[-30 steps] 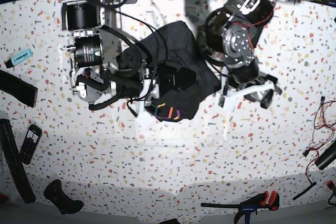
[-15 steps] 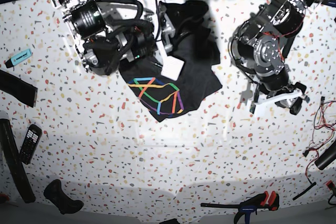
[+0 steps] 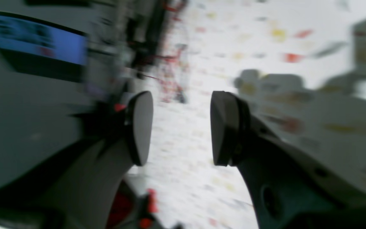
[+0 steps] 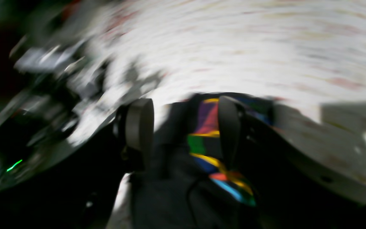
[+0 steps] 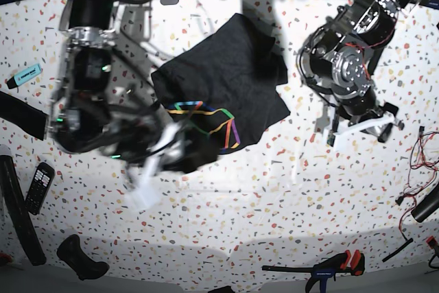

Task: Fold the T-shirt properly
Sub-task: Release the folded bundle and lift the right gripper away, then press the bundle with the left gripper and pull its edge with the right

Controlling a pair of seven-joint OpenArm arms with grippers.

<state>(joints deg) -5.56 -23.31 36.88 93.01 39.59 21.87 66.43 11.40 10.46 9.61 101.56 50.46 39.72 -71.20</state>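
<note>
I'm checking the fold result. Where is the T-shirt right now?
In the base view the T-shirt lies on the speckled table, upper centre, between the two arms, its rainbow print facing up at the near edge beside the right gripper.
</note>
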